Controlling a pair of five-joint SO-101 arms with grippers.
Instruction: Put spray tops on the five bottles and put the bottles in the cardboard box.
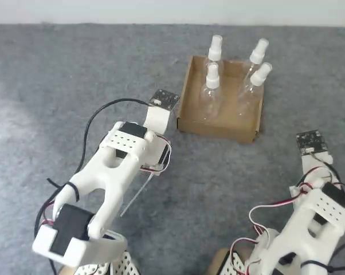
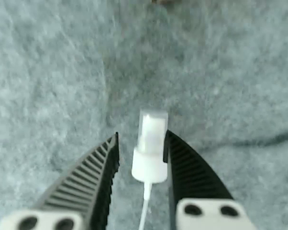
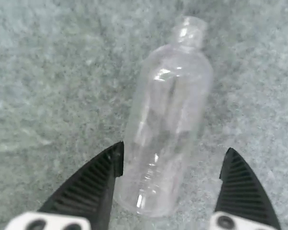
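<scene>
Lying uncapped on its side on the grey carpet (image 3: 48, 72), the clear bottle (image 3: 168, 110) is resting between the fingers of the right gripper (image 3: 174, 148), which are standing wide apart on either side of it. Fingers of the left gripper (image 2: 141, 135) are standing apart around a white spray top (image 2: 149, 153), one touching it, a gap showing at the other. Four capped bottles (image 1: 208, 94) are standing in the cardboard box (image 1: 218, 129), near the left arm (image 1: 115, 166).

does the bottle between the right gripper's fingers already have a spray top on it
No, the bottle lies on its side with its neck bare, nothing screwed onto it.
</scene>
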